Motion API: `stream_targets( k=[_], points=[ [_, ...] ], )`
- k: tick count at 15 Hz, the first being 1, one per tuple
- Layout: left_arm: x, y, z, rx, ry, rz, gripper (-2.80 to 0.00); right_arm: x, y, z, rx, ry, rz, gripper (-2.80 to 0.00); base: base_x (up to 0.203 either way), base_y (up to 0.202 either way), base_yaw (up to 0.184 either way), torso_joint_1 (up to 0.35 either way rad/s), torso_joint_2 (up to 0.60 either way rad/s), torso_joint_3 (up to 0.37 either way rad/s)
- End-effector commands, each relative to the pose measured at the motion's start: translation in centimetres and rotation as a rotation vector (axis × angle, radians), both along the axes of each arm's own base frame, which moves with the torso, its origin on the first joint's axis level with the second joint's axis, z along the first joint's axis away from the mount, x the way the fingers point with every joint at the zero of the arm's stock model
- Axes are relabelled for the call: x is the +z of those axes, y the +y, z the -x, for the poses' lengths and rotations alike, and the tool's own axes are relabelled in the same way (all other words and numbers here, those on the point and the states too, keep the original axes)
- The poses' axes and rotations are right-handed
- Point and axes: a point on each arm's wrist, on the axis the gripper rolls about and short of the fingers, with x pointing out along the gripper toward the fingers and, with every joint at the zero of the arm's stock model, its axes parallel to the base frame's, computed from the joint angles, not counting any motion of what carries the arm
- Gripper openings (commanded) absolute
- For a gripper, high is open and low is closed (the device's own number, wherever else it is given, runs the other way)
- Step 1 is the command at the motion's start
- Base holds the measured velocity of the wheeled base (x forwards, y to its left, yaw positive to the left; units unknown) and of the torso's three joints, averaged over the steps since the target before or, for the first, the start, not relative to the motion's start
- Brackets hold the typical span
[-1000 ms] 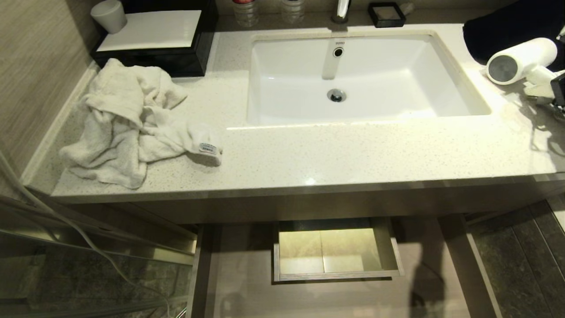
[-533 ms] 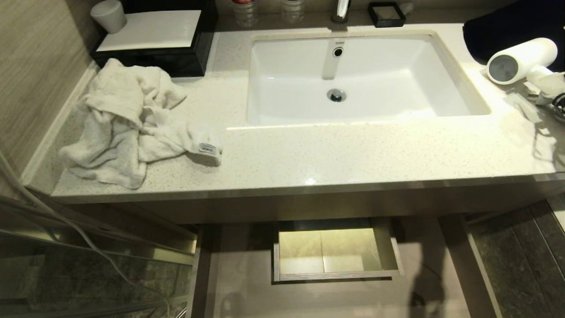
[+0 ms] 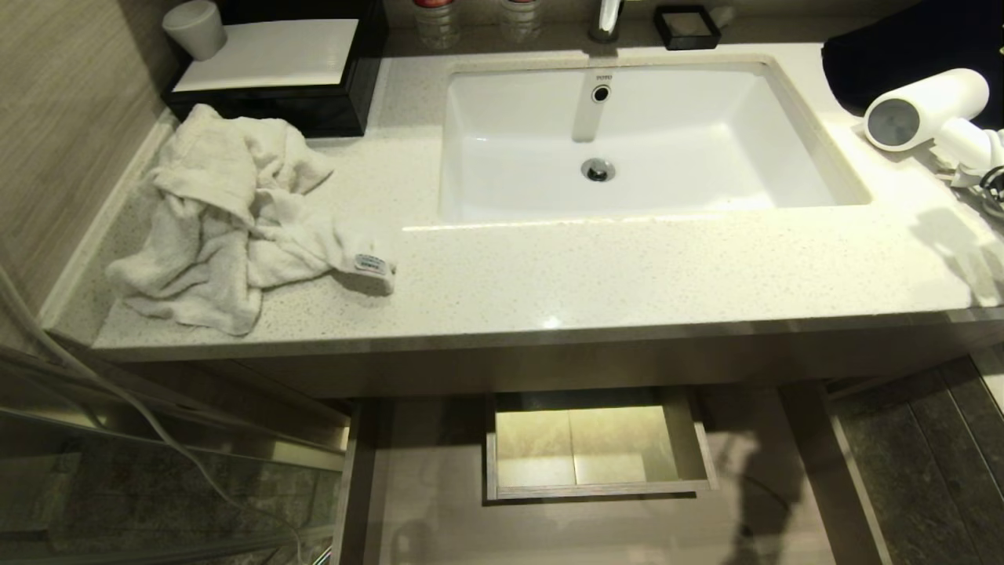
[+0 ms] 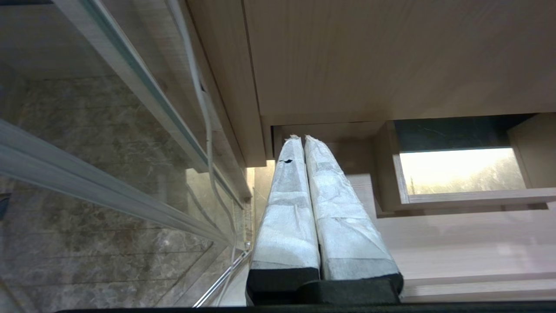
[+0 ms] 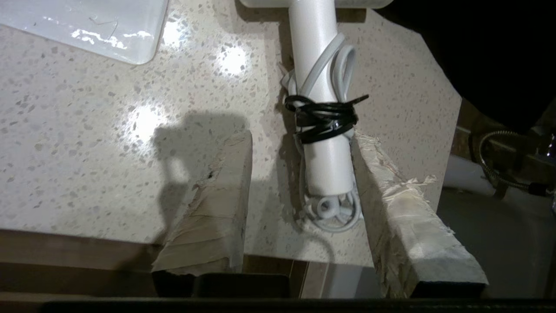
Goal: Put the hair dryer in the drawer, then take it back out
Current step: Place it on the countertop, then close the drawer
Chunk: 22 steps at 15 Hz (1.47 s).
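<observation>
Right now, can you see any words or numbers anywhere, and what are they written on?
"TOTO": small dark letters on the back wall of the sink, just above its overflow hole.
The tag on the towel: has print, too small to read.
Nothing else readable in any view.

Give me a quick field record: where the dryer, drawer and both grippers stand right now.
hair dryer: small white dryer with grey round end, lying on the speckled countertop, right of the white sink
drawer: wide beige wood-grain drawer, pulled open, no dryer in it
right gripper: open, fingers either side of the dryer's handle, one finger apart from it
left gripper: shut, parked low beside the drawer
</observation>
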Motion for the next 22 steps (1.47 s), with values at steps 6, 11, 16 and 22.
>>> stream_targets(
  k=[6,11,16,22],
  points=[
    [0.0,0.0,0.0,0.002,0.001,0.0,-2.8,0.0,4.6,4.1,0.068,-0.007,-0.112,-2.8,0.0,0.0,0.0,0.0,0.0,0.0],
    [0.0,0.0,0.0,0.002,-0.001,0.0,-2.8,-1.3,5.4,3.6,0.095,0.033,-0.205,-2.8,0.0,0.0,0.0,0.0,0.0,0.0],
    [0.0,0.0,0.0,0.002,0.001,0.0,-2.8,-2.2,5.8,3.8,0.107,0.063,-0.222,-2.8,0.0,0.0,0.0,-0.027,0.02,-0.024],
    [0.0,0.0,0.0,0.002,0.0,0.0,-2.8,-3.0,6.1,4.8,0.103,0.07,-0.226,-2.8,0.0,0.0,0.0,-0.314,0.1,-0.206]
  ],
)
